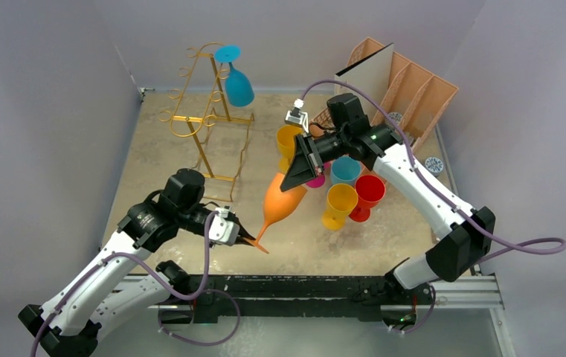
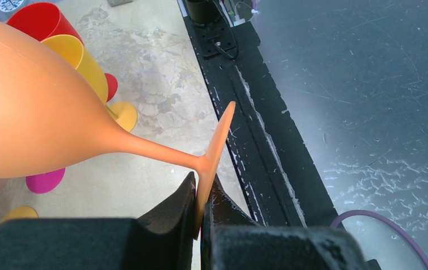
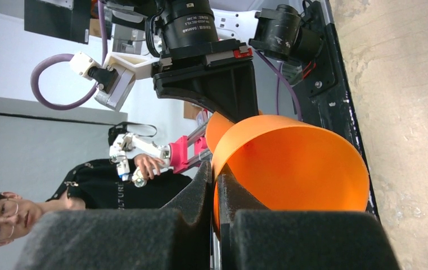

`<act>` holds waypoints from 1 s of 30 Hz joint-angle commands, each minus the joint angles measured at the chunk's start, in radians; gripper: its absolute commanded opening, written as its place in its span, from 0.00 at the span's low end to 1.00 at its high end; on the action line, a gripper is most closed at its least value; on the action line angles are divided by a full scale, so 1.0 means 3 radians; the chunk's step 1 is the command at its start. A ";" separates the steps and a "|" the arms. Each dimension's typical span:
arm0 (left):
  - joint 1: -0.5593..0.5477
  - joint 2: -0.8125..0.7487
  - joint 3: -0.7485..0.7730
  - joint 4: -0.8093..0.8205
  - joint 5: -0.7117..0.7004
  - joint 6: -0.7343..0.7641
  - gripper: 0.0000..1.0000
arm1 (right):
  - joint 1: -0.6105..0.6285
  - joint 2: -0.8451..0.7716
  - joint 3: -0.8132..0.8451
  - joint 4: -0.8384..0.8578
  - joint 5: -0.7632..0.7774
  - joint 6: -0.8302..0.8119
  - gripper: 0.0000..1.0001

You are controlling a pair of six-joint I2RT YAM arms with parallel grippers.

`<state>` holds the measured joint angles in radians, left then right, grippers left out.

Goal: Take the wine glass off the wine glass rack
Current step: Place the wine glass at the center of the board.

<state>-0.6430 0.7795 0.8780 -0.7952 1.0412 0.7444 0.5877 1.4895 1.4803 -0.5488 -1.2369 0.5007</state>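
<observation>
Left pincer [image 2: 203, 194] is clamped tight on the foot of the orange wine glass [image 2: 31, 124], w/ the disc's edge wedged btwn its two black fingers. Right pincer [image 3: 216, 177] is closed too, w/ the rim of the same glass's bowl caught btwn its fingers. So we've got the orange glass off the gold rack [image 1: 205, 123] and up in the air over the table [image 1: 161, 160]. It's slung btwn both arms and tilted, bowl high toward the right arm, foot low toward the left. It hangs right of the rack's base, apart from it. Up on the rack, a blue wine glass [image 1: 239, 88] hangs upside down from a top hook. Yellow, red and teal cups [image 1: 339, 202] stand clustered beside the orange bowl, w/ a peach organiser [image 1: 406, 82] at the back right.
</observation>
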 commanded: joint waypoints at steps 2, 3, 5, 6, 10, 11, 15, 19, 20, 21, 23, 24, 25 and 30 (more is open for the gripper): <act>0.0026 0.0044 0.0078 0.0235 -0.0045 -0.0076 0.00 | 0.0046 -0.0179 -0.0051 -0.0145 0.0007 -0.0106 0.00; 0.0026 0.0049 0.0077 0.0245 -0.0032 -0.0082 0.03 | 0.0046 -0.0190 -0.0068 -0.0131 0.0020 -0.0105 0.00; 0.0025 0.0052 0.0070 0.0269 -0.0026 -0.0113 0.07 | 0.0048 -0.0211 -0.0099 -0.0106 0.0034 -0.0104 0.00; 0.0025 0.0059 0.0069 0.0272 -0.0013 -0.0123 0.09 | 0.0046 -0.0218 -0.0113 -0.0099 0.0042 -0.0108 0.00; 0.0024 0.0058 0.0072 0.0268 -0.0008 -0.0134 0.16 | 0.0046 -0.0233 -0.0121 -0.0118 0.0108 -0.0109 0.00; 0.0022 0.0056 0.0072 0.0268 -0.0021 -0.0134 0.17 | 0.0048 -0.0235 -0.0119 -0.0115 0.0111 -0.0109 0.00; 0.0022 0.0050 0.0074 0.0264 -0.0028 -0.0164 0.21 | 0.0046 -0.0250 -0.0138 -0.0095 0.0114 -0.0123 0.00; 0.0025 0.0055 0.0075 0.0263 -0.0009 -0.0169 0.23 | 0.0048 -0.0265 -0.0144 -0.0081 0.0163 -0.0121 0.00; 0.0026 0.0047 0.0075 0.0263 -0.0010 -0.0174 0.23 | 0.0047 -0.0266 -0.0139 -0.0083 0.0165 -0.0120 0.00; 0.0026 0.0046 0.0077 0.0267 -0.0014 -0.0174 0.24 | 0.0050 -0.0266 -0.0138 -0.0083 0.0165 -0.0122 0.00; 0.0026 0.0029 0.0070 0.0299 -0.0013 -0.0196 0.27 | 0.0051 -0.0273 -0.0133 -0.0086 0.0170 -0.0121 0.00; 0.0026 0.0024 0.0063 0.0325 -0.0015 -0.0215 0.29 | 0.0049 -0.0276 -0.0129 -0.0088 0.0174 -0.0120 0.00; 0.0026 0.0007 0.0048 0.0359 -0.0023 -0.0235 0.31 | 0.0049 -0.0280 -0.0132 -0.0088 0.0186 -0.0123 0.00; 0.0025 -0.0042 -0.0006 0.0447 -0.0059 -0.0308 0.36 | 0.0046 -0.0296 -0.0140 -0.0081 0.0236 -0.0130 0.00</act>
<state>-0.6418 0.7845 0.8768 -0.7494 1.0142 0.6746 0.5892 1.4364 1.4475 -0.5488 -1.1885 0.4889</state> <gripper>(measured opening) 0.350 0.016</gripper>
